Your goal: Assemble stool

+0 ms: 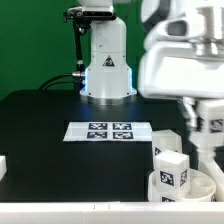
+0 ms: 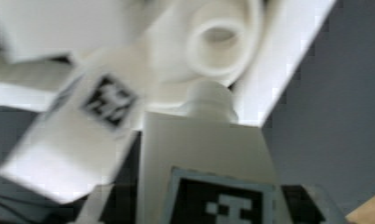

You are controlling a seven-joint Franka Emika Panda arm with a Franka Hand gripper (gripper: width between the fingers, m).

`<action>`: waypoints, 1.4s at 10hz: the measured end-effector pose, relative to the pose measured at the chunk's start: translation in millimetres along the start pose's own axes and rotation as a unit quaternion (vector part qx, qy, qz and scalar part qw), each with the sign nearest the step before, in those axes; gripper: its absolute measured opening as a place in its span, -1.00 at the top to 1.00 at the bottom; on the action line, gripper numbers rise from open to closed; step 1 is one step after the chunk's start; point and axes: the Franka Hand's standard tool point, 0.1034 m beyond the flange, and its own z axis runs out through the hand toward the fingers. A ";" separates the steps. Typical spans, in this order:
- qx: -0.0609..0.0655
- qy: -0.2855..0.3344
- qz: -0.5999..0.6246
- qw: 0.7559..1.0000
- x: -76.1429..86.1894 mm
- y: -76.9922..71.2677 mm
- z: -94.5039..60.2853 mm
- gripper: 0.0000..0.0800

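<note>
The round white seat point(image 1: 203, 190) lies at the front of the exterior view's right. A chunky white leg point(image 1: 170, 165) with a tag stands on it. My gripper point(image 1: 206, 130) hangs over the seat and is shut on another tagged white leg point(image 1: 214, 124). In the wrist view my gripper point(image 2: 219, 205) holds this leg point(image 2: 210, 150) between dark fingers point(image 2: 122, 203). The leg's narrow tip points at a round hole in the seat point(image 2: 219, 42). The standing leg point(image 2: 86, 110) shows beside it. Contact between tip and hole cannot be judged.
The marker board point(image 1: 108, 130) lies in the middle of the black table. The robot base point(image 1: 106, 62) stands at the back. A white part point(image 1: 3, 166) sits at the exterior view's left edge.
</note>
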 end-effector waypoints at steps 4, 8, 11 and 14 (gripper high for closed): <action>-0.024 -0.016 -0.081 0.996 -5.8 -21.5 12.7 0.20; -0.038 -0.013 -0.113 0.993 4.3 1.1 20.8 0.20; -0.041 -0.019 -0.118 0.992 -2.2 0.4 30.4 0.20; -0.040 -0.023 -0.124 0.991 -7.0 -5.1 33.6 0.20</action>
